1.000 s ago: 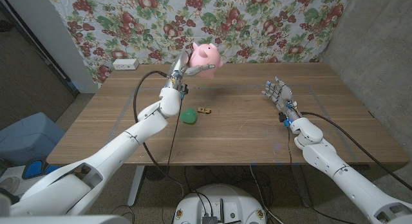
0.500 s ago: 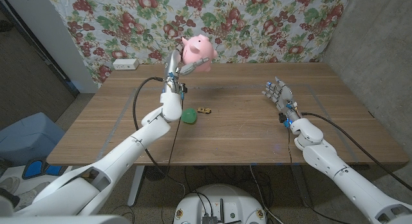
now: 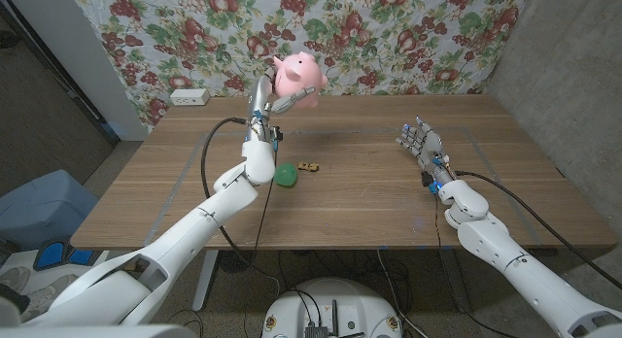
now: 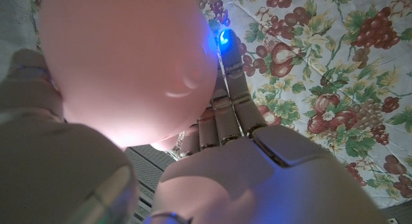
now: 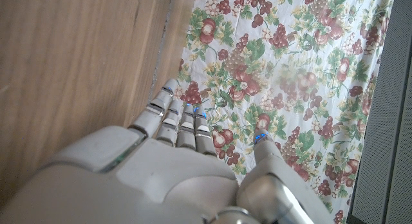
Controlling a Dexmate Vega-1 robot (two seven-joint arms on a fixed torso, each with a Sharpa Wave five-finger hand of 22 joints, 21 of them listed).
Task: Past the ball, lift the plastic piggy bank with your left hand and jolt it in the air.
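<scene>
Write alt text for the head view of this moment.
The robot's left hand holds a pink piggy bank in the air above the wooden table. A green ball and a small toy car lie below; the right hand waits, fingers apart.

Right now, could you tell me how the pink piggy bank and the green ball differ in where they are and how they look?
The piggy bank is held up in the air by the left robot hand, while the ball sits on the table, untouched. The piggy bank is pink and clearly larger; the ball is green and smaller. The piggy bank has a snout and ears; the ball is plain. Both are rounded.
</scene>
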